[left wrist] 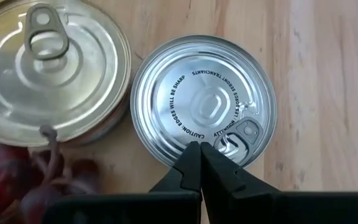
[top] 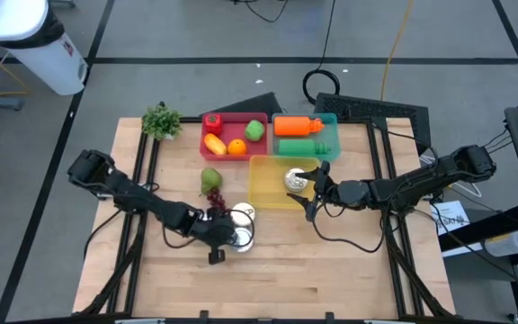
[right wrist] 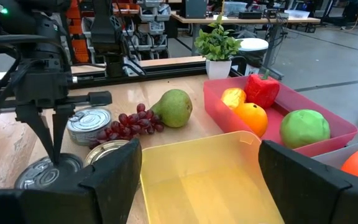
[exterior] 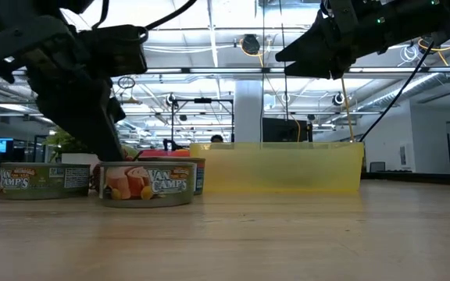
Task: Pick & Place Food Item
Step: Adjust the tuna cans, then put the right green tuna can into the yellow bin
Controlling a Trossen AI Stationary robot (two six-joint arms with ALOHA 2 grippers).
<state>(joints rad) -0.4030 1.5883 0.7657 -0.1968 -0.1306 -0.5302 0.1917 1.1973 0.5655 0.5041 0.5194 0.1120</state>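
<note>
Silver-lidded tin cans stand together on the wooden table, left of its middle. My left gripper is shut and points down over one can's lid, near the pull tab. A second can stands beside it, and the low view shows the cans side by side. My right gripper is open and hovers over the yellow bin, where another can lies. Its own view looks out across the bin. My left gripper comes from above, pointing down, with its shut fingertips at the lid's edge next to the pull tab. I cannot tell whether they touch the lid or stand just over it. The can stays upright on the table.
A pear and dark grapes lie just beyond the cans. At the far edge are a red tray of fruit, a teal tray with an orange bottle, and a small potted plant. The table's near half is bare wood.
</note>
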